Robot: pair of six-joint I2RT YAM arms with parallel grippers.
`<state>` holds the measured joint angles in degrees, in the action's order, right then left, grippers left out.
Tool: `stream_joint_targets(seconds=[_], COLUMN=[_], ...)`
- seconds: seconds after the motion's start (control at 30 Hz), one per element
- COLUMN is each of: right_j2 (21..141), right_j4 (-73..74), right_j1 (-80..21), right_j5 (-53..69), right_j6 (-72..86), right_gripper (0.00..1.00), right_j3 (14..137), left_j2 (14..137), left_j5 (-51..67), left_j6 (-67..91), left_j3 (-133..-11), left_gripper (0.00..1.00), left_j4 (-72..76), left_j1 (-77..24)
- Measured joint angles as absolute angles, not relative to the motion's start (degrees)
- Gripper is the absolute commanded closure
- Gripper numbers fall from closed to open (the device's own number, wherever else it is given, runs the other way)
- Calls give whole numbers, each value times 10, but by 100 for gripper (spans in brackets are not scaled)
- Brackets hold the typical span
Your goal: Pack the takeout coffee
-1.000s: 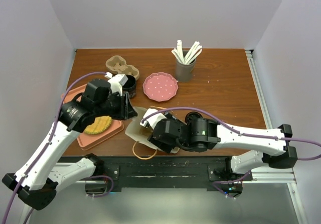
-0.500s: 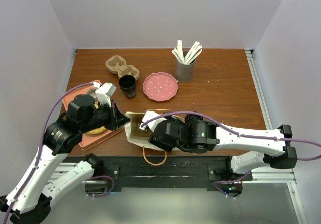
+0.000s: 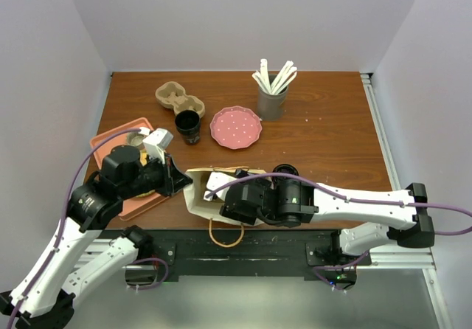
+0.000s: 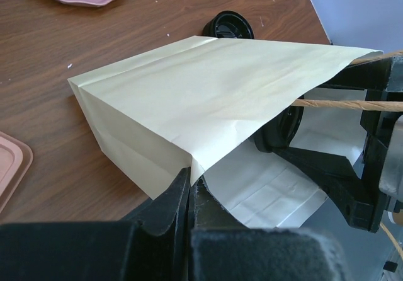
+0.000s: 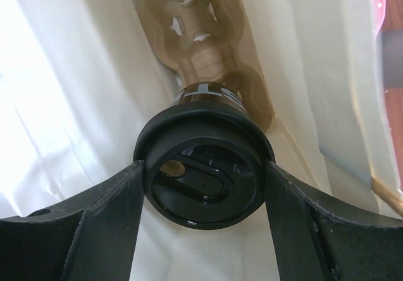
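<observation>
A cream paper bag (image 3: 200, 193) stands upright at the table's front edge, mouth up. My left gripper (image 4: 189, 183) is shut on the left edge of the bag's (image 4: 208, 98) mouth. Inside the bag, my right gripper (image 5: 203, 180) has a finger pressed to each side of the black lid of the coffee cup (image 5: 203, 171). Past the cup, deeper in the bag, lies a brown cardboard carrier (image 5: 192, 35). From above, the right fingers are hidden in the bag.
On the table stand an open black cup (image 3: 187, 126), a second cardboard carrier (image 3: 175, 97), a pink plate (image 3: 235, 127) and a grey holder of white sticks (image 3: 272, 97). A pink tray (image 3: 105, 138) lies under my left arm. A loose black lid (image 4: 228, 26) sits behind the bag.
My left gripper moved slightly toward the front edge and shut on the bag's edge. The bag stayed in about the same place, with the right gripper still inside.
</observation>
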<state>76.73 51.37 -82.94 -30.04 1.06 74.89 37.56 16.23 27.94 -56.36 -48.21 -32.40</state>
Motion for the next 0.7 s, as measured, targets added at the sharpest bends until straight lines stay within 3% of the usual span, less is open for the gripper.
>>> stream_joint_targets(seconds=[0.7], right_j2=[764], right_j4=[445], right_j1=[-829], right_j5=[-305], right_j6=[-80], right_gripper=[87], right_j3=[690], left_j2=[357], left_j5=[149], left_j6=[259], left_j3=[-532], left_gripper=[100], left_j4=[-442], left_j1=[-324])
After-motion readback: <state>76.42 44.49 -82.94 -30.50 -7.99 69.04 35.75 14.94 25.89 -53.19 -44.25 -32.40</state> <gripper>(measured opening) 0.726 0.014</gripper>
